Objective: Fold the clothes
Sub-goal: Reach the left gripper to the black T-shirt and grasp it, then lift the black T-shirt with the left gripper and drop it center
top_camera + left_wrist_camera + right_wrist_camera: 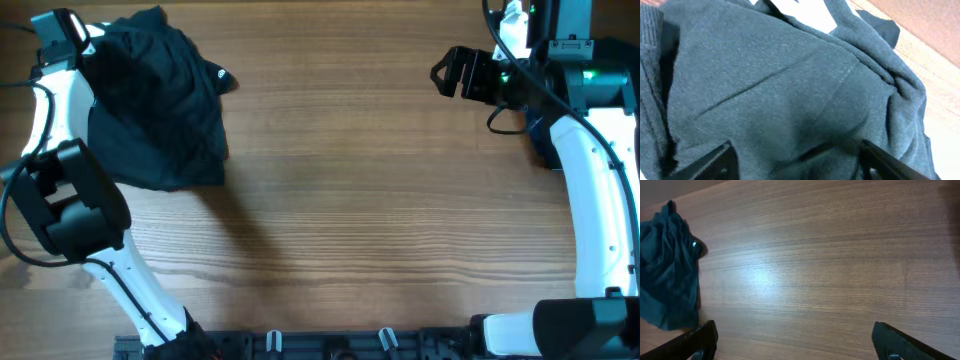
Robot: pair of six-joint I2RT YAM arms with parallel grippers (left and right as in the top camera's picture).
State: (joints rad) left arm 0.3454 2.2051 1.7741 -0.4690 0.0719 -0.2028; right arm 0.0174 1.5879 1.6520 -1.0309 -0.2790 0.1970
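The clothes show as one crumpled black garment (160,110) bunched at the table's far left corner. It fills the left wrist view (780,85), with a white patch (805,12) at the top. My left gripper (85,40) is pressed down onto its far left edge. Its jaws stand wide apart (795,150), and a hump of the fabric bulges between the two fingers (722,160). My right gripper (450,70) hovers open over bare wood at the far right, well away from the garment (667,270), with nothing between its fingers (895,337).
The wooden table (380,220) stretches between the two arms. The left arm's black elbow (70,205) hangs over the table's left side, just in front of the garment. A black rail (330,345) runs along the near edge.
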